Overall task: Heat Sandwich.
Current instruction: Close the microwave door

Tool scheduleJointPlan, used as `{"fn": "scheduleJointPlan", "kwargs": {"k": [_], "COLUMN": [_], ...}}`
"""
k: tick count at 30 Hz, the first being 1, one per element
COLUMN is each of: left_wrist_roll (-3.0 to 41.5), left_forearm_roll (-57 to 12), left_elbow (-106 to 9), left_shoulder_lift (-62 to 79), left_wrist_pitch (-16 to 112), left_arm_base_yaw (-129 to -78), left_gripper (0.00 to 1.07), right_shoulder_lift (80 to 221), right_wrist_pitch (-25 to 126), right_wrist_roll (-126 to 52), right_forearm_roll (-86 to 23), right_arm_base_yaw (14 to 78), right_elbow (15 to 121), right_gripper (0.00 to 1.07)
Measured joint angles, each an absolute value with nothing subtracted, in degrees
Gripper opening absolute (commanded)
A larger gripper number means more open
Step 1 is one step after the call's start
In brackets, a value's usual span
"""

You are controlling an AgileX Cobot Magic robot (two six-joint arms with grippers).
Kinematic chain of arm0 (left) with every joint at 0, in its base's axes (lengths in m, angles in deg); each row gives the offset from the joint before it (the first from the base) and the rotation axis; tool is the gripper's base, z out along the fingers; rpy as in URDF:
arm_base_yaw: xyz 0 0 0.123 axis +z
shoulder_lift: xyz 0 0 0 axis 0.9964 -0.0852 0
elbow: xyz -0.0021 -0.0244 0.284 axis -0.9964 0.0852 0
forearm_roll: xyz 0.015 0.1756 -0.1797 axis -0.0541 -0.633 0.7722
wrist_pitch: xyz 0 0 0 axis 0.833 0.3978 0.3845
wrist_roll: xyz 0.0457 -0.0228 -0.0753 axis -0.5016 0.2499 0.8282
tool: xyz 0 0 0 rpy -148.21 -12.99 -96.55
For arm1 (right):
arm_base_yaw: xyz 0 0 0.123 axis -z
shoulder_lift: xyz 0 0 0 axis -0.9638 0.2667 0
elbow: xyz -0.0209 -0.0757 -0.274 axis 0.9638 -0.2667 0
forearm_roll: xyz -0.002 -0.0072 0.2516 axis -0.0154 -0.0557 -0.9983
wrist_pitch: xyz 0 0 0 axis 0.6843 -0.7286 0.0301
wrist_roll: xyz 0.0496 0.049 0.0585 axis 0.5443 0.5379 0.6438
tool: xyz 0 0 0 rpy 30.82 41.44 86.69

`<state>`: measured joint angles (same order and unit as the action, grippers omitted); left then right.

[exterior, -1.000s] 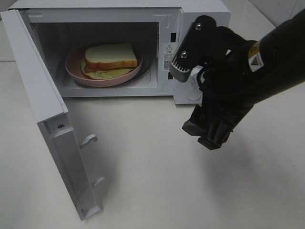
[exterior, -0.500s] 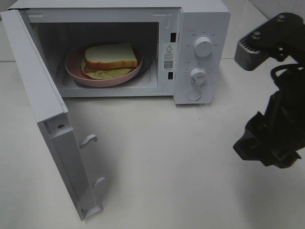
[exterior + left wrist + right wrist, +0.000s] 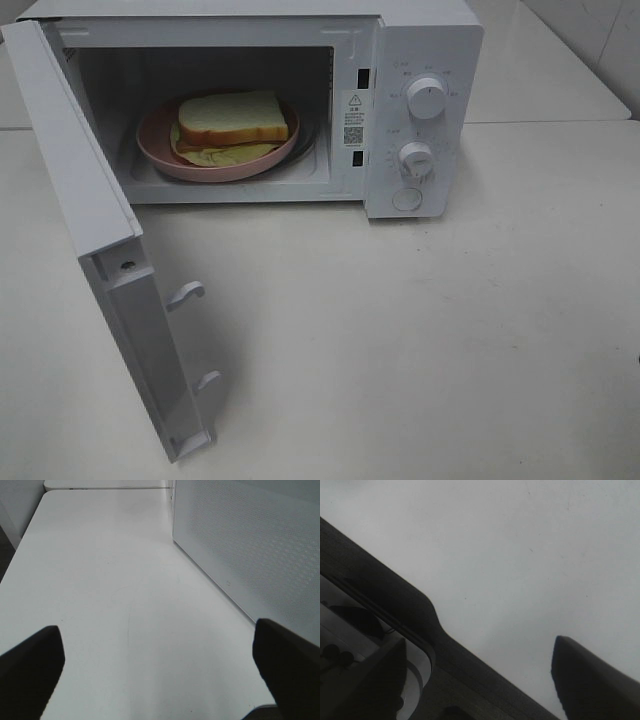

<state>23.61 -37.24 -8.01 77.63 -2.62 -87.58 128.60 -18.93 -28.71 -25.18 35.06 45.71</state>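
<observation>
Upper left, inside microwave point(image 3: 430, 40): sandwich point(image 3: 232, 118) lies on pink plate point(image 3: 160, 157), in the cavity.
Door point(image 3: 85, 190): swung wide, down the left side of the high view.
Knobs point(image 3: 427, 98): two on the panel, right of the cavity; settings too small to read.
Done: loading, by the look of it.
Left to do: shut the door, then set the timer; neither is done yet.
Left gripper point(image 3: 160, 670): jaws wide, nothing between them, over bare table point(image 3: 100, 580); not in the high view.
Right gripper point(image 3: 480, 680): jaws apart, empty; also outside the high view.
Changed: right arm covered the knobs a second ago, stood at the right edge half a second ago, and is now gone from that view. Sandwich, plate and door unmoved.
</observation>
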Motion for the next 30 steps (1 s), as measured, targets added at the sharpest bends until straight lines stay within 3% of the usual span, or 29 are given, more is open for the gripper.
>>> {"fn": "scheduleJointPlan", "kwargs": {"k": [12, 20, 30], "left_wrist_roll": [23.61, 23.61, 23.61], "left_forearm_roll": [-37.24, -37.24, -37.24], "left_elbow": [-8.01, -8.01, -8.01], "left_shoulder_lift": [77.63, 77.63, 77.63], "left_wrist_pitch": [-2.62, -2.62, -2.62], "left_arm_base_yaw": [-87.58, -87.58, -87.58], "left_gripper": [0.98, 0.98, 0.98], "right_shoulder_lift": [115.71, 105.91, 97.89], "right_wrist_pitch": [-22.03, -21.91, -20.71], "right_wrist_roll": [-28.71, -28.66, -28.66], "right_forearm_roll": [-25.18, -25.18, -25.18], "right_arm_base_yaw": [38.15, 51.67, 58.72], "right_elbow": [40.55, 32.59, 31.90], "right_gripper": [0.76, 0.76, 0.76]}}
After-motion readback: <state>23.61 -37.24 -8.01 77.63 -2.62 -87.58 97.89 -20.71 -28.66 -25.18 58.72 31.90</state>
